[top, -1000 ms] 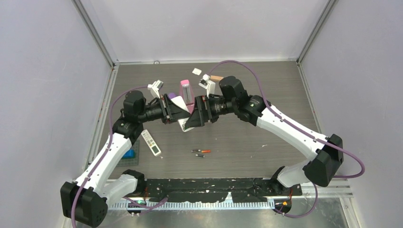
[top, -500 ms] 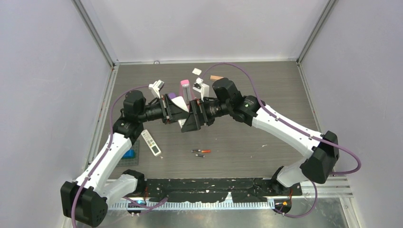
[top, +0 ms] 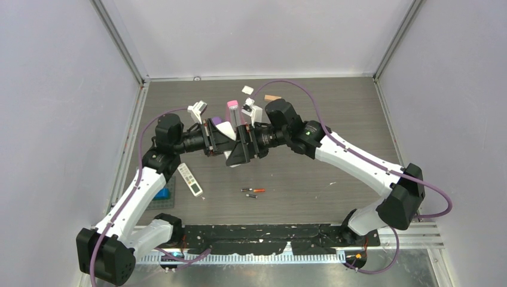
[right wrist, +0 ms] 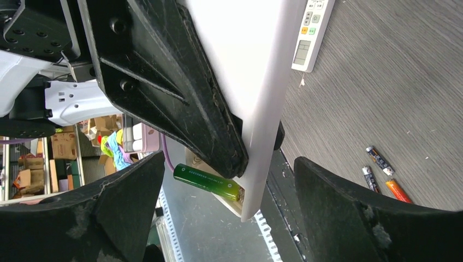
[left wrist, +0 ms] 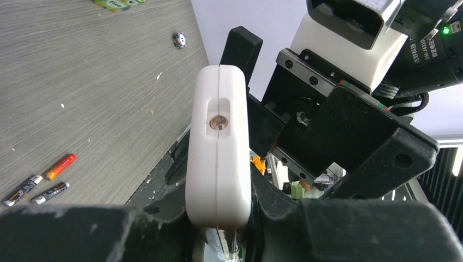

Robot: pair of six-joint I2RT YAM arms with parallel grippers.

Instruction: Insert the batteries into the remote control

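Note:
My left gripper (top: 222, 142) is shut on a white remote control (top: 229, 157), held above the table's middle. In the left wrist view the remote control (left wrist: 218, 147) stands on edge between my left gripper's (left wrist: 218, 218) jaws. My right gripper (top: 238, 153) is open, its wide-apart fingers (right wrist: 123, 210) either side of the remote control's (right wrist: 256, 82) lower end without touching it. A green battery (right wrist: 207, 181) sticks out at an angle from that end's open compartment. Three more batteries (top: 252, 192) lie on the table: one red-orange (left wrist: 60, 166), two dark (left wrist: 22, 190).
A second white remote (top: 190, 179) with coloured buttons lies on the table at the left, near a blue item (top: 161, 194). Small white pieces (top: 197, 110), a pink-topped block (top: 232, 109) and a tan piece (top: 272, 97) sit toward the back.
My right arm has moved left, bringing its open jaws closer around the held remote. The left arm and the table batteries have not moved.

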